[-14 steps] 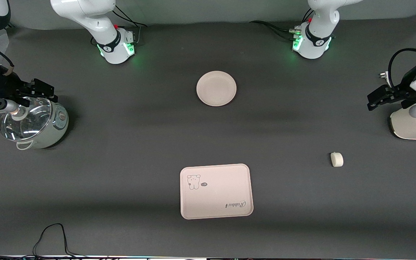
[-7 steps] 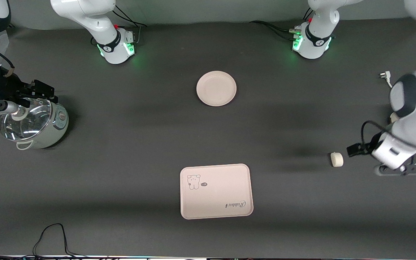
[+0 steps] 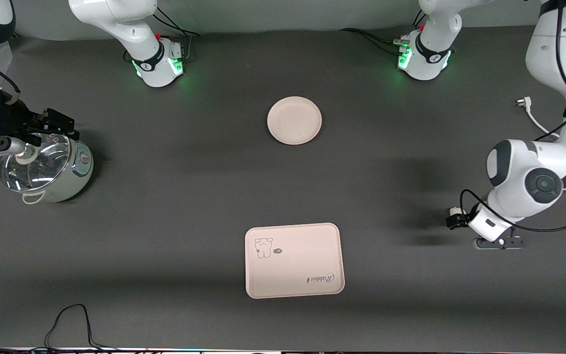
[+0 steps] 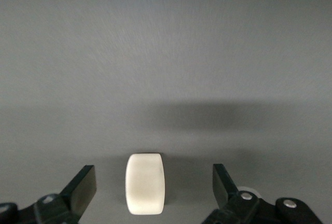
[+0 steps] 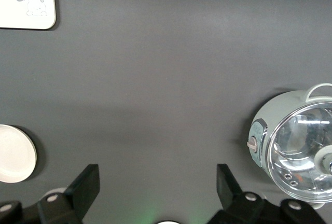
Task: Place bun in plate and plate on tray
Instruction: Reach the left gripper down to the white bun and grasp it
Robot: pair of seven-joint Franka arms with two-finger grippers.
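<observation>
The bun (image 4: 146,183), a small off-white lump, lies on the dark table between the open fingers (image 4: 83,187) of my left gripper (image 4: 153,185), which touch nothing. In the front view the left gripper (image 3: 498,243) hangs over that spot, toward the left arm's end of the table, and the hand partly covers the bun. The round plate (image 3: 294,120) sits bare at mid-table. The rectangular tray (image 3: 294,260), nearer the front camera, is bare too. My right gripper (image 3: 59,125) waits open over the pot's rim; between its fingers (image 5: 155,187) is nothing.
A pale green pot with a glass lid (image 3: 42,169) stands at the right arm's end of the table. A white plug and cord (image 3: 526,105) lie near the left arm. A black cable (image 3: 71,319) loops at the front edge.
The left arm has swung from the left arm's end of the table to over the bun, which its hand now partly covers in the front view. The right arm has not moved.
</observation>
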